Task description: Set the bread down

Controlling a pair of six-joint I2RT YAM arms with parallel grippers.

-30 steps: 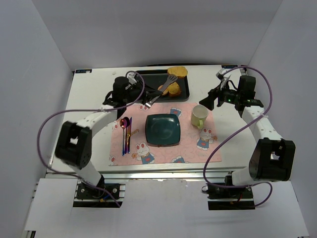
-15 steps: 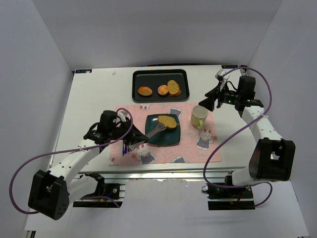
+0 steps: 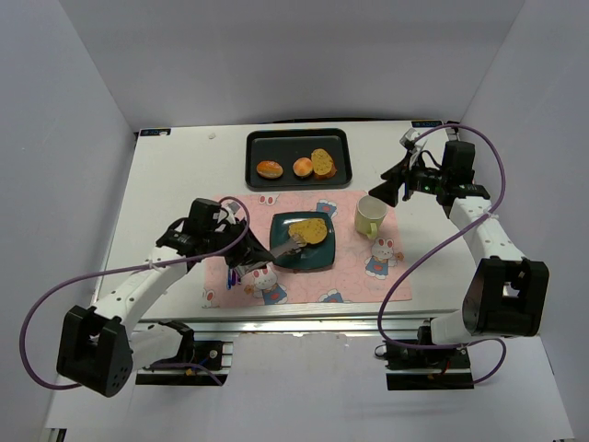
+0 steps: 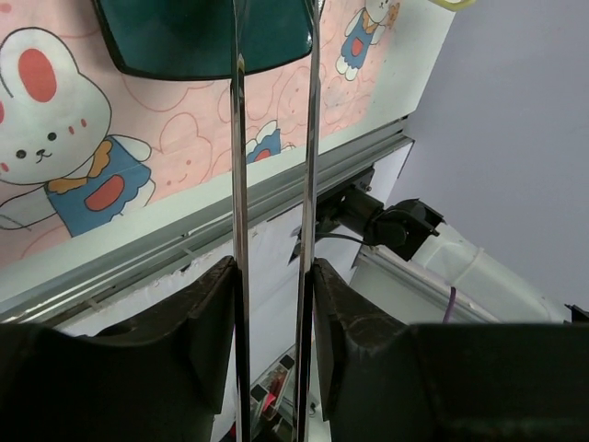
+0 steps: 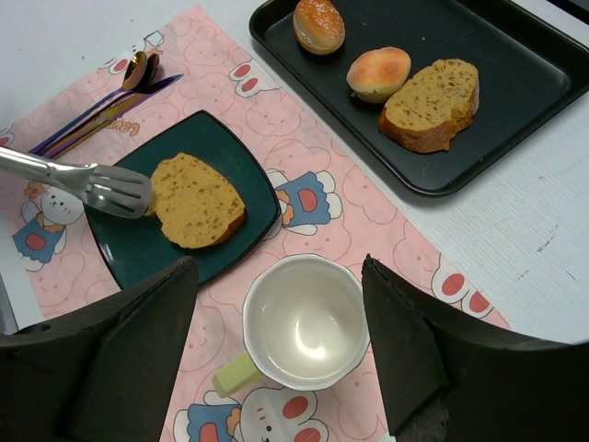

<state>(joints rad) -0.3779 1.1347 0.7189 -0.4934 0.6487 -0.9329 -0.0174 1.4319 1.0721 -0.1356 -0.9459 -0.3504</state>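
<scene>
A slice of bread [image 3: 314, 229] [image 5: 195, 200] lies flat on the dark teal plate [image 3: 306, 255] [image 5: 138, 253] on the pink placemat. My left gripper [image 3: 243, 261] [image 4: 273, 276] is part open around metal tongs [image 3: 279, 250] [image 4: 237, 138], both tong arms between its fingers. The tongs' forked tip [image 5: 115, 189] rests at the slice's left edge over the plate. My right gripper [image 3: 390, 188] [image 5: 278, 267] hangs open above the cup, holding nothing.
A black tray [image 3: 254, 155] [image 5: 515, 138] at the back holds two buns [image 3: 270, 169] [image 3: 303, 167] and another bread slice [image 3: 323, 162] [image 5: 430, 104]. A white cup with a green handle [image 3: 370, 215] [image 5: 306, 322] stands right of the plate. Cutlery [image 5: 101, 110] lies left of it.
My left arm carried the slice in the tongs from the tray to the plate and drew back slightly; the slice now rests on the plate. The right arm has stayed put.
</scene>
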